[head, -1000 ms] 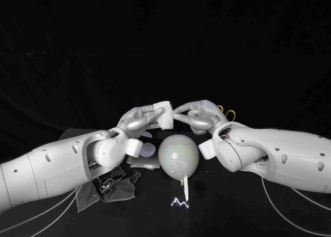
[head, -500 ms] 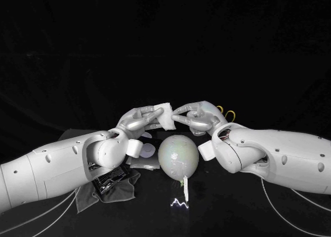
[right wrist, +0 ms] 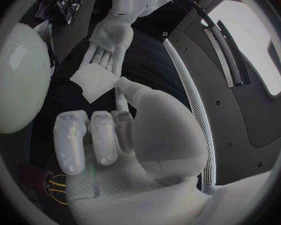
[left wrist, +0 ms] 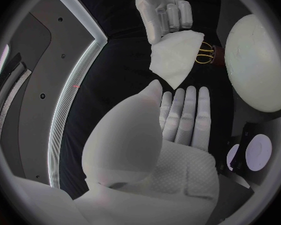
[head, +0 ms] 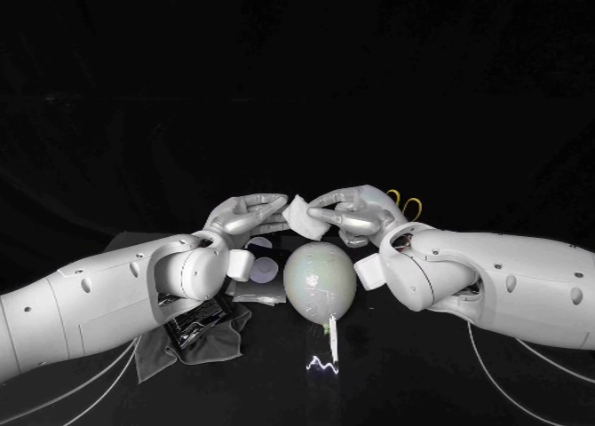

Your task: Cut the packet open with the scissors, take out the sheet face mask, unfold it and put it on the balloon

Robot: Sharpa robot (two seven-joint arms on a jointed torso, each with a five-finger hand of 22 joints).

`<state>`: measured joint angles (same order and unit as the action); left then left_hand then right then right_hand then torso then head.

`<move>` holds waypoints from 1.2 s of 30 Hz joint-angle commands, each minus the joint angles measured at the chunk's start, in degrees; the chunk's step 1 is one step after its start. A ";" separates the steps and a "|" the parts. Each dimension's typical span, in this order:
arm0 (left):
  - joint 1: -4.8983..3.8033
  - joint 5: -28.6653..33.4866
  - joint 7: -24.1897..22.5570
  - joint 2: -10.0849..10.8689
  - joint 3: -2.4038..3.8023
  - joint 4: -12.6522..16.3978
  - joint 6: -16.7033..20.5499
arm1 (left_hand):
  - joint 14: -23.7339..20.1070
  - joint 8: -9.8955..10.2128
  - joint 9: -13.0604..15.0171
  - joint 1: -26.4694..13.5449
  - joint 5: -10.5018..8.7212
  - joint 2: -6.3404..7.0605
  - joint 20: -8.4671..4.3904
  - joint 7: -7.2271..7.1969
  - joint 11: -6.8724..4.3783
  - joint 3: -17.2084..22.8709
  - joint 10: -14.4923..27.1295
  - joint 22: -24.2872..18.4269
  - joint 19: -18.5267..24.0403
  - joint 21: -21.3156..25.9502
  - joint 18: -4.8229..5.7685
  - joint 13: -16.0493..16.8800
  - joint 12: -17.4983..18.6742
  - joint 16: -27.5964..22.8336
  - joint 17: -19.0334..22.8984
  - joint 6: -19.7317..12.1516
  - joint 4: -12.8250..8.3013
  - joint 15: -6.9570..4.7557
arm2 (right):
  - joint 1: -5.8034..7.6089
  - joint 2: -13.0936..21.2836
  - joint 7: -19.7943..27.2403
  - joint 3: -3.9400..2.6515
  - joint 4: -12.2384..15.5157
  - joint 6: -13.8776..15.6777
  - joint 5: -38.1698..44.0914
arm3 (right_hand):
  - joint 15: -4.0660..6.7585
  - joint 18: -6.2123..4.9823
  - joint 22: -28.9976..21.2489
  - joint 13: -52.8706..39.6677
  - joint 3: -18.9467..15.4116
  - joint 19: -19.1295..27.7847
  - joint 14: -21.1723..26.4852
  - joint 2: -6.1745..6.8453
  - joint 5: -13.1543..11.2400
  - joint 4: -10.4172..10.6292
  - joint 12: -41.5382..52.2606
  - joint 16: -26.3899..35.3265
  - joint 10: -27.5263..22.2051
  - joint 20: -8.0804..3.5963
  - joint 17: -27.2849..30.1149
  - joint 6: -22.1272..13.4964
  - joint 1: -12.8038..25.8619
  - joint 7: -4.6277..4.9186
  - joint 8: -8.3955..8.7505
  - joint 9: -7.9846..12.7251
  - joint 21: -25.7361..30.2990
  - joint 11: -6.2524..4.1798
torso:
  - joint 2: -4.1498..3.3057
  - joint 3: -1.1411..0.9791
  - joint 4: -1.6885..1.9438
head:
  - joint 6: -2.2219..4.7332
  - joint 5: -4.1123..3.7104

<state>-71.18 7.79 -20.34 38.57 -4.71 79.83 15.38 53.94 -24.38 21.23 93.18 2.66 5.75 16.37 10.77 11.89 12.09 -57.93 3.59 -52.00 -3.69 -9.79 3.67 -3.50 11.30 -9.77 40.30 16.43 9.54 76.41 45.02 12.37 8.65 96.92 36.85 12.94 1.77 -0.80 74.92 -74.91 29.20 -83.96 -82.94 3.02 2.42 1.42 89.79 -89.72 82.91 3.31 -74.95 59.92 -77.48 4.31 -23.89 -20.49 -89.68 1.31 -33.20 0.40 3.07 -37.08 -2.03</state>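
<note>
Above the balloon, at the centre of the frame, we see the folded sheet mask raised between the two hands.
We find the right hand pinching the mask at its fingertips. The left hand holds nothing, fingers stretched out just beside the mask's other edge.
</note>
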 commanded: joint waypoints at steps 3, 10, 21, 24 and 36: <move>-0.11 -0.79 1.53 0.13 0.08 0.04 3.19 | -1.01 0.44 -0.09 -0.48 -0.05 0.45 0.03 4.52 0.03 -0.62 0.79 0.10 0.82 0.13 0.61 0.11 -0.28 -0.10 -0.16 -0.50 -0.07 0.07 | -0.02 -0.04 -0.87 -0.04 -0.19 -0.76 -4.62 | 1.61 0.80 15.08 -15.09 0.45 -6.04 -7.06 -0.13 0.36 -0.03 0.21 -0.28 7.09 -0.35 -15.05 0.12 0.68 -0.21 -0.76 -3.01 -0.32 -1.40 | 0.03 0.03 0.01 | -0.15 -0.13; -0.11 -1.20 0.11 1.99 0.05 0.47 6.35 | -1.50 -0.36 0.15 -1.22 -0.04 0.36 0.06 4.21 -0.16 -1.66 0.72 0.28 1.81 -0.21 0.81 0.39 -0.89 1.01 -1.08 0.59 -0.08 0.00 | -0.02 0.06 -1.53 -0.04 -0.53 0.37 -5.79 | 1.62 0.80 15.08 -15.09 0.54 -6.04 -7.06 -0.11 0.37 -0.08 0.21 -0.28 7.09 -0.35 -15.05 0.07 0.80 -0.23 -0.87 -3.10 -0.32 -1.41 | -0.01 -0.02 -0.04 | -0.23 -0.17; -0.05 -9.67 2.45 8.70 -0.02 6.04 4.46 | 13.16 -4.40 0.77 -1.42 0.01 -2.12 -5.93 -2.09 -7.02 -3.29 -11.62 5.29 -14.17 -10.53 -0.99 4.76 -10.54 24.44 -15.11 10.90 -0.20 -7.77 | -0.02 0.47 -2.27 -0.04 -1.09 2.30 -6.14 | 1.63 0.80 15.08 -15.09 0.64 -6.04 -7.06 -0.07 0.36 -0.13 0.21 -0.28 7.09 -0.36 -15.05 0.02 0.97 -0.24 -1.02 -3.22 -0.32 -1.42 | -0.07 0.05 0.10 | -0.55 -0.62; -0.02 -11.36 3.86 9.59 -0.03 7.79 2.33 | 16.00 -4.49 0.57 -1.98 -0.04 -2.66 -7.92 -3.39 -8.39 -3.39 -13.84 6.41 -17.34 -12.75 -0.89 5.22 -11.64 27.59 -16.83 12.73 0.15 -9.25 | -0.01 0.44 -2.62 -0.03 -1.18 2.64 -5.97 | 1.63 0.80 15.08 -15.09 0.66 -6.04 -7.06 -0.05 0.37 -0.15 0.21 -0.28 7.09 -0.36 -15.05 0.01 1.02 -0.25 -1.07 -3.26 -0.32 -1.43 | -0.06 0.10 0.12 | -0.60 -0.50; 0.04 -9.91 6.30 7.78 -0.04 10.63 1.11 | 19.37 0.17 -2.02 -4.50 0.15 -4.95 -10.33 -2.99 -8.15 0.58 -14.19 7.91 -18.28 -15.13 -0.31 3.41 -8.36 31.70 -19.97 12.76 0.24 -9.56 | -0.02 0.22 -3.76 -0.03 -0.71 2.59 -4.73 | 1.63 0.80 15.08 -15.09 0.70 -6.04 -7.06 -0.03 0.37 -0.19 0.21 -0.28 7.09 -0.37 -15.05 -0.01 1.06 -0.26 -1.12 -3.30 -0.32 -1.44 | -0.06 0.01 -0.03 | -0.85 0.07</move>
<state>-71.10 -2.24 -15.26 46.64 -4.82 90.36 17.79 73.33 -24.35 19.29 88.89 2.66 0.76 6.09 7.50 3.43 12.53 -72.01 11.52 -70.47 -19.02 -9.92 7.13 -11.95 42.75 -29.66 53.01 16.68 -0.40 76.40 45.32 9.07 8.65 96.02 39.64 7.22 1.77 -0.80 74.92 -74.91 29.50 -83.90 -82.94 3.41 2.65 1.28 89.72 -89.67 82.91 3.37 -74.95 59.59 -76.65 4.04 -24.76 -20.49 -89.80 1.31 -33.24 0.48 3.11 -37.90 -2.11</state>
